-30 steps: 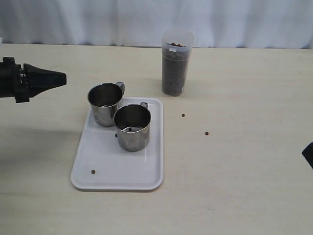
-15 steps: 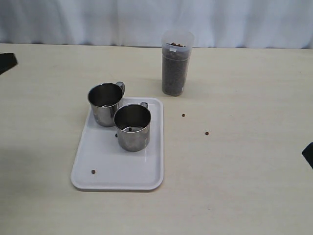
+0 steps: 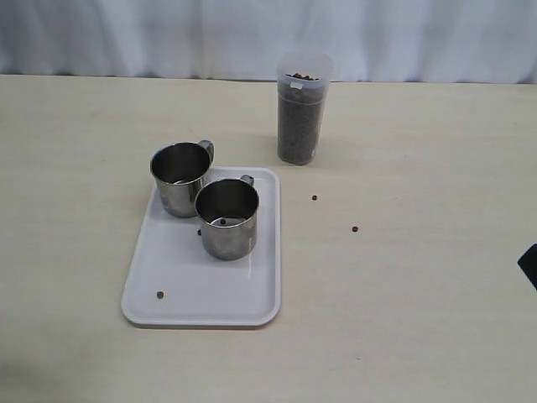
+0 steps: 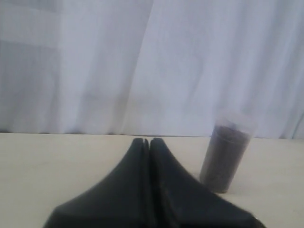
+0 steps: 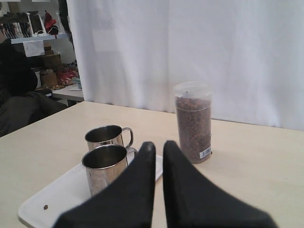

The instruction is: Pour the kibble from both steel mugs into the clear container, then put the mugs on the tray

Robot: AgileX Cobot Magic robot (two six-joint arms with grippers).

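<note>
Both steel mugs stand upright on the white tray [image 3: 197, 290], the far mug [image 3: 180, 178] next to the near mug [image 3: 226, 220]. A pellet or two lie in the near mug. The clear container [image 3: 302, 109] stands behind the tray, almost full of kibble [image 3: 299, 126]. My left gripper [image 4: 146, 141] is shut and empty, out of the exterior view, and faces the container [image 4: 224, 157]. My right gripper [image 5: 159, 145] has a narrow gap between its fingers with nothing in it. It is well back from the mugs [image 5: 105, 168], and only a dark corner [image 3: 529, 267] shows at the right edge.
Stray pellets lie on the table right of the tray [image 3: 315, 198] [image 3: 354, 228], and one lies on the tray's near part [image 3: 159, 295]. A white curtain hangs behind the table's far edge.
My left gripper has drawn back to the left and left the exterior view. The mugs, tray and container have not moved.
</note>
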